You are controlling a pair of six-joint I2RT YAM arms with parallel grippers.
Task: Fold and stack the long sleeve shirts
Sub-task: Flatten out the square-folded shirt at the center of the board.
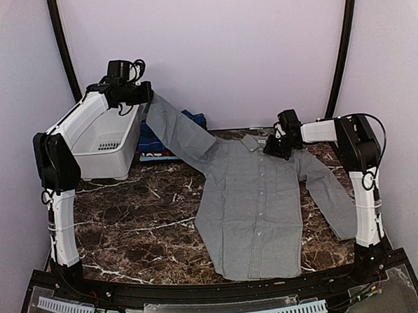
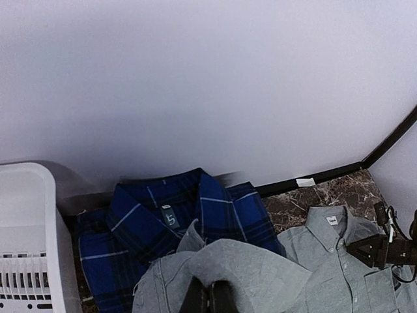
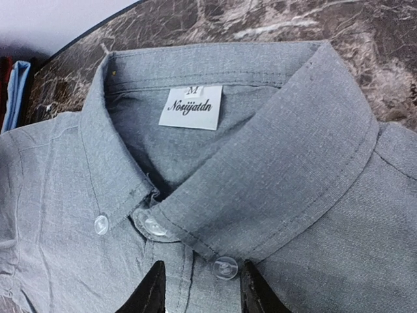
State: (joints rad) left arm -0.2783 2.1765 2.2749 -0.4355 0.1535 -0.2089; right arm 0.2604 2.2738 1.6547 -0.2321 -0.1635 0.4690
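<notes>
A light grey long sleeve shirt point(image 1: 250, 210) lies front up and buttoned on the marble table. One of its sleeves point(image 1: 179, 130) is lifted and stretched up to the back left, where my left gripper point(image 1: 147, 96) is shut on its end. In the left wrist view the sleeve cloth point(image 2: 260, 267) bunches over the closed fingers point(image 2: 195, 298). A dark blue plaid shirt point(image 2: 150, 228) lies folded by the back wall, under that sleeve. My right gripper point(image 3: 202, 290) is open just above the grey shirt's placket, below the collar point(image 3: 260, 176), one finger on each side of a button point(image 3: 225, 267).
A white plastic basket point(image 1: 107, 144) stands at the back left, beside the plaid shirt point(image 1: 152, 142). The grey shirt's other sleeve point(image 1: 333, 192) runs down toward the right arm's base. A strip of red and light blue cloth point(image 3: 14, 91) shows left of the collar.
</notes>
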